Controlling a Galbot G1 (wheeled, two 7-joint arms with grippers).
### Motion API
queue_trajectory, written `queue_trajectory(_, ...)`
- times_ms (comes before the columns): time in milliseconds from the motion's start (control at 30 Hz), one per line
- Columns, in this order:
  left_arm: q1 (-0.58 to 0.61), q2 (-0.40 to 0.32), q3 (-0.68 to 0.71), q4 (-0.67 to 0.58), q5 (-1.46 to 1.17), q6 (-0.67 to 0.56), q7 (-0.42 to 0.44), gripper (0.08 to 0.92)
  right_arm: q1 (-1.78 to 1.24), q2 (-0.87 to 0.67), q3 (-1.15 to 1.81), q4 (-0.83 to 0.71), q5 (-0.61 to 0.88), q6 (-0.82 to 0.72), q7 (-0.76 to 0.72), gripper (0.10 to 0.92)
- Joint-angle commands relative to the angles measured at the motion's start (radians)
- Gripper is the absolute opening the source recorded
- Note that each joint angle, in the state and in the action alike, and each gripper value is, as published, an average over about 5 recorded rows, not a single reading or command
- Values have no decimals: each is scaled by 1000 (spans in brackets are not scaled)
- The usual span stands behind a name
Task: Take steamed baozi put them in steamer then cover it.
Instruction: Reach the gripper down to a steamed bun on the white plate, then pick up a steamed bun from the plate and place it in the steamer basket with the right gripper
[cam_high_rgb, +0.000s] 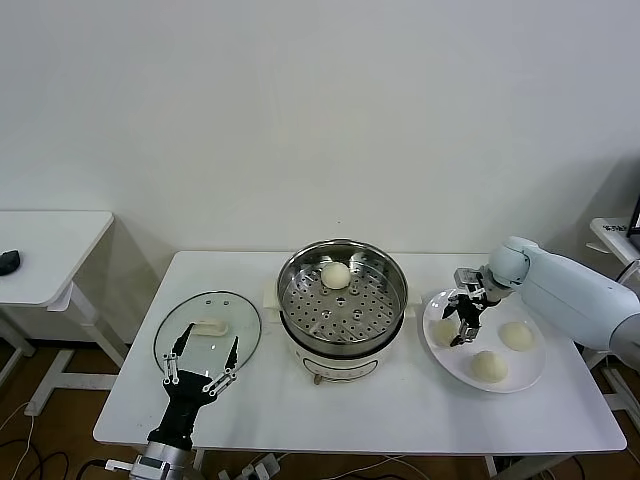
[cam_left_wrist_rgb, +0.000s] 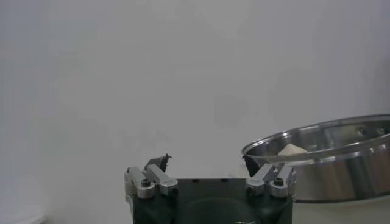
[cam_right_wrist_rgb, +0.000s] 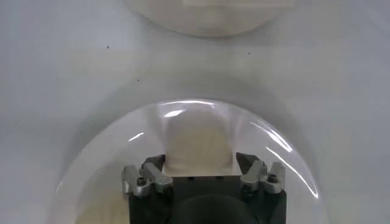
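Observation:
The steel steamer (cam_high_rgb: 343, 290) stands mid-table on its cream pot base, with one baozi (cam_high_rgb: 335, 275) in it at the far side. Three baozi lie on the white plate (cam_high_rgb: 448, 362) at the right: one at the plate's left (cam_high_rgb: 443, 331), one at the front (cam_high_rgb: 489, 366), one at the right (cam_high_rgb: 517, 335). My right gripper (cam_high_rgb: 463, 325) is open and hangs over the left baozi, which sits between its jaws in the right wrist view (cam_right_wrist_rgb: 196, 143). My left gripper (cam_high_rgb: 203, 364) is open near the front left, by the glass lid (cam_high_rgb: 207, 327).
The glass lid with its cream handle lies flat on the table left of the steamer. The steamer rim shows in the left wrist view (cam_left_wrist_rgb: 323, 155). A second white table (cam_high_rgb: 45, 250) stands off to the left.

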Motion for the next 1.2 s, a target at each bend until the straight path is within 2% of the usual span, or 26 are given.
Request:
queue_trajectory(33, -1, 0, 0, -3, -1, 1, -1, 823, -11, 3, 17, -14, -5, -2, -2, 692)
queue_trajectory(233, -6, 3, 3, -9, -4, 4, -2, 823, 108, -24, -16, 37, 16, -1, -50, 656)
queue_trajectory(433, -10, 9, 9, -19, -6, 8, -4, 823, 384, -14, -141, 96, 42, 6, -241, 623)
queue_trajectory(567, -12, 12, 13, -26, -7, 11, -4, 823, 581, 37, -263, 142, 111, -2, -308, 620)
queue_trajectory(700, -12, 17, 16, -31, -7, 12, -5, 823, 696, 80, -357, 254, 205, -34, -324, 619)
queue_trajectory(900, -20, 21, 32, -27, -6, 19, -7, 823, 780, 180, -444, 407, 365, -108, -244, 619)
queue_trajectory(1200, -36, 31, 52, -24, -7, 27, -11, 823, 698, 375, -500, 414, 450, -176, -51, 617)
